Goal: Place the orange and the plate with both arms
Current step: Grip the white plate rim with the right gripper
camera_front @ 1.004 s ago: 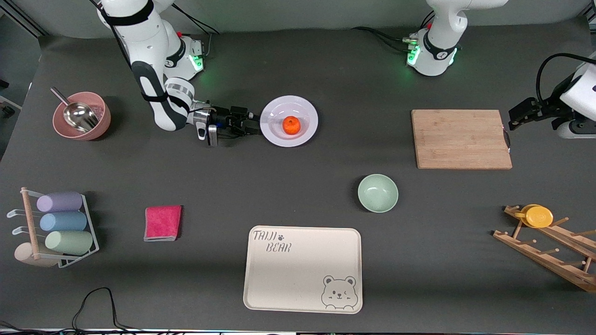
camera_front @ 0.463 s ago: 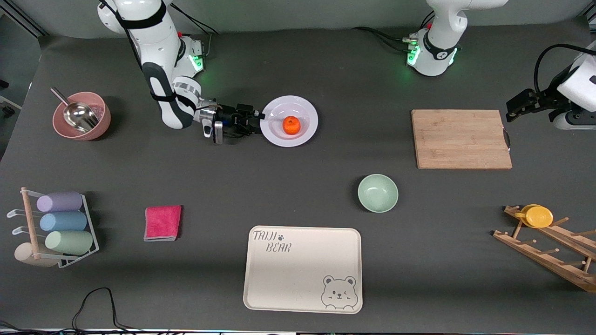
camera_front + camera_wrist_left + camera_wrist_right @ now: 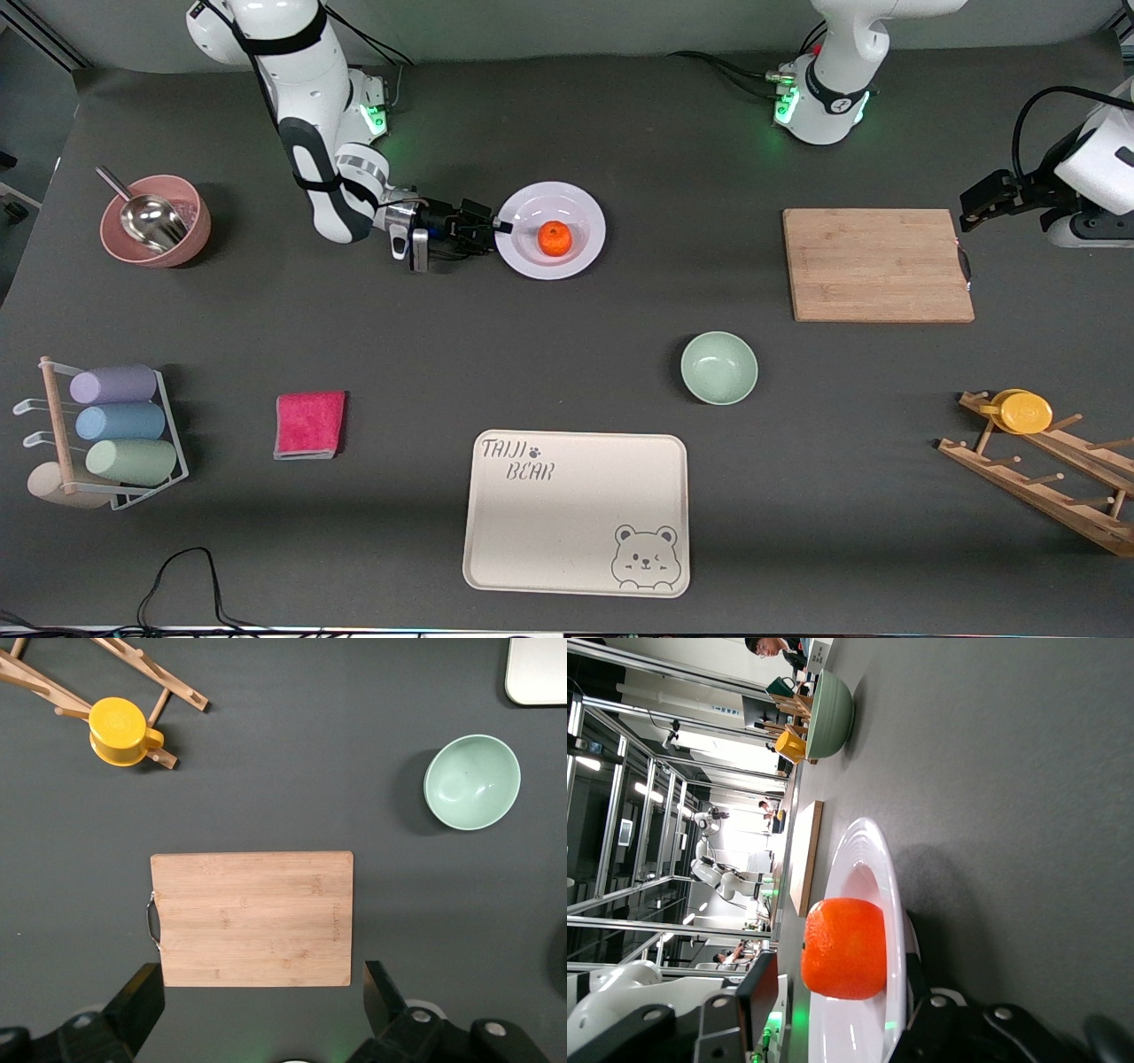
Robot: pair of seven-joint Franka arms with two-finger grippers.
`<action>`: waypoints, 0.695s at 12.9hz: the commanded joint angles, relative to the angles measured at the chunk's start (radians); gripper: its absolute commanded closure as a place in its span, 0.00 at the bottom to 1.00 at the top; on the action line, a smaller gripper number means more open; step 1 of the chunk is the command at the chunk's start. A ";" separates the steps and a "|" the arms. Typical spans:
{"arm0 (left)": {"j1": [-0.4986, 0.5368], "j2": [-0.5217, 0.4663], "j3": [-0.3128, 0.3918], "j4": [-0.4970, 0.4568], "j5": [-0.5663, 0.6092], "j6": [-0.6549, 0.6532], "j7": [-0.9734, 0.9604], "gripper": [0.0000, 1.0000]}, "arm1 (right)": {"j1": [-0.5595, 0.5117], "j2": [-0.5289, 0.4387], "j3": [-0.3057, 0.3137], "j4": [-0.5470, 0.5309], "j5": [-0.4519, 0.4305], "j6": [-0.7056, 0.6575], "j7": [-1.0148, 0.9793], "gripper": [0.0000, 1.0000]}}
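Observation:
The orange [image 3: 555, 237] rests in the recessed centre of the white-lavender plate [image 3: 580, 206], which lies flat on the table near the right arm's base. My right gripper [image 3: 498, 227] is low at the plate's rim on the right arm's side. In the right wrist view its fingers straddle the plate's [image 3: 877, 859] edge, one above and one underneath, with a gap still showing above the rim; the orange [image 3: 843, 948] sits just ahead of the right gripper [image 3: 837, 1010]. My left gripper [image 3: 973, 213] hangs open and empty by the end of the cutting board [image 3: 252, 917].
A cutting board [image 3: 877, 264], a pale-green bowl [image 3: 718, 367] and a bear-printed tray [image 3: 576, 512] lie nearer the camera. A pink bowl with a scoop [image 3: 155, 221], a pink cloth [image 3: 309, 424], a cup rack [image 3: 106, 434] and a wooden rack with a yellow cup [image 3: 1026, 412] stand around the edges.
My right gripper has slid toward the plate until its fingers reach over the rim, and they have narrowed. The left arm has shifted only slightly.

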 commanded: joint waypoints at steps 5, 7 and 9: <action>-0.007 -0.033 0.001 -0.027 -0.007 0.001 0.003 0.00 | 0.044 0.049 0.002 0.011 0.075 -0.024 -0.102 0.99; -0.007 -0.034 -0.001 -0.026 -0.007 0.000 0.003 0.00 | 0.042 0.060 0.002 0.013 0.075 -0.025 -0.101 1.00; -0.008 -0.034 -0.001 -0.026 -0.007 0.000 0.001 0.00 | 0.041 0.060 0.002 0.013 0.075 -0.025 -0.096 1.00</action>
